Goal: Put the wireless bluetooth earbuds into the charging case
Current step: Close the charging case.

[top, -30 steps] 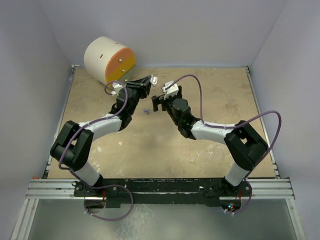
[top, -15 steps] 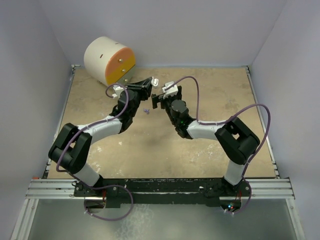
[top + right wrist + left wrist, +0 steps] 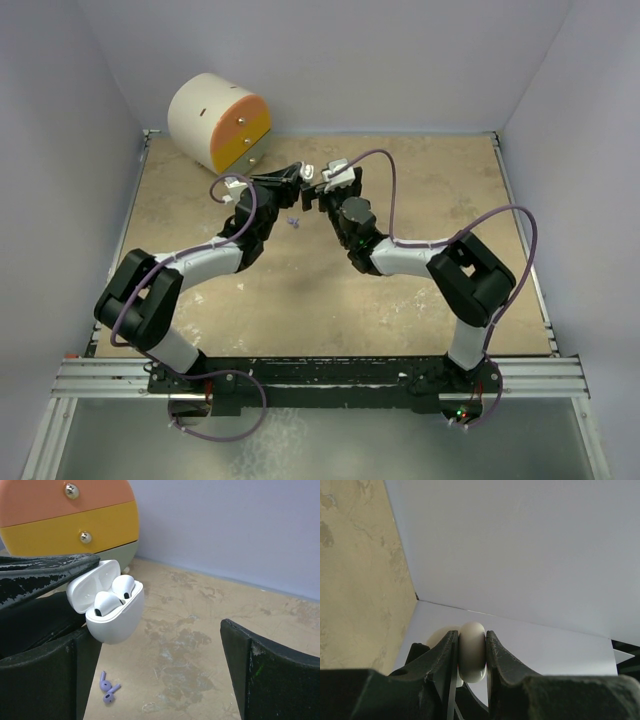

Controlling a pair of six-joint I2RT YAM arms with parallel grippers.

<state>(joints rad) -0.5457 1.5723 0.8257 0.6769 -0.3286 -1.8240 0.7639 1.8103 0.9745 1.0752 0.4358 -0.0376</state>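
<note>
Right gripper closer; wrist shows earbuds in case

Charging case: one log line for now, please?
left gripper shut on charging case | lid open, two white earbuds inside | purple earbuds on table | right gripper open

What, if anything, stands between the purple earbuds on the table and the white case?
Two white earbuds fill both sockets of the case in the left gripper, held above the table. Nothing else visible blocks the purple earbuds.

Overhead camera looks down from the near side over the whole table. Both wrist cameras crowd the case: left faces the wall, right the drawers.
</note>
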